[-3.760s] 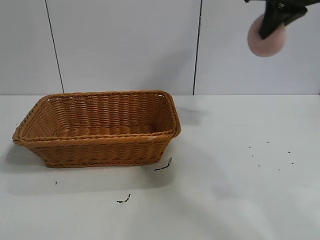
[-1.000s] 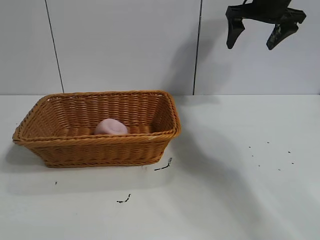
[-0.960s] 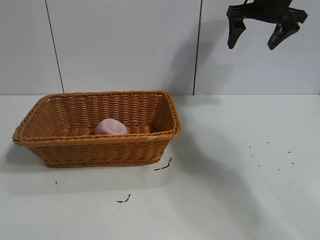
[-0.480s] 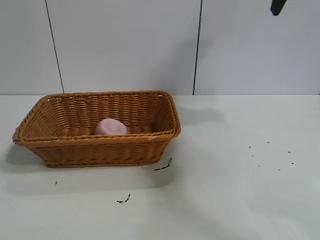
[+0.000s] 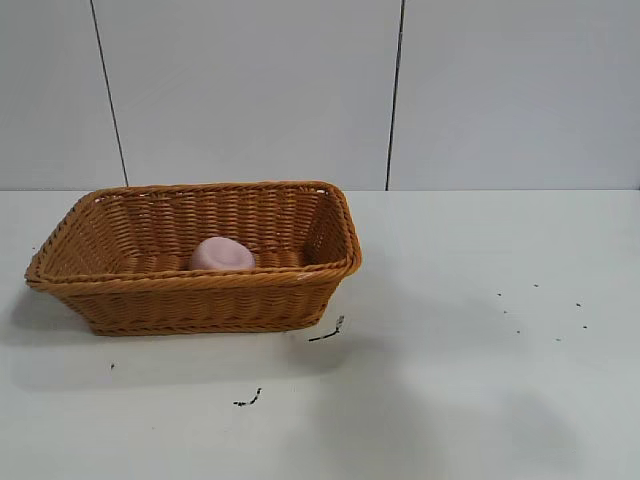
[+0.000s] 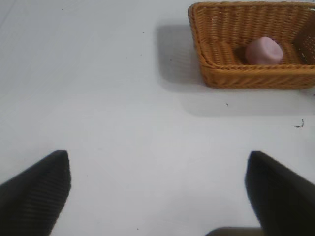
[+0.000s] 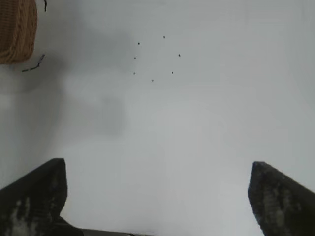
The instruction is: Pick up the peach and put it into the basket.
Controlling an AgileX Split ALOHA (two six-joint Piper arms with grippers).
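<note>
The peach (image 5: 221,254) lies inside the basket (image 5: 196,283), on its floor roughly midway along its length and close behind the near wall, whose braided rim hides the fruit's lower edge in the exterior view. The left wrist view shows the same dull pink lump (image 6: 264,50) resting on the wicker bottom, apart from the side walls. The basket stands on the left part of the white table (image 5: 470,380), its long side facing the camera.

No gripper touches the peach or the basket. The left gripper (image 6: 157,189) hangs above bare table well away from the basket (image 6: 253,45), its two dark fingers (image 6: 35,191) spread wide with nothing between them. The right gripper (image 7: 157,199) is likewise spread wide and empty, over the right part of the table, with only a corner of the basket (image 7: 17,30) at the edge of its view. Neither arm appears in the exterior view.

A few small dark specks (image 5: 540,310) dot the table to the right of the basket, and two short dark scraps (image 5: 328,332) lie just off its near right corner and nearer the camera.
</note>
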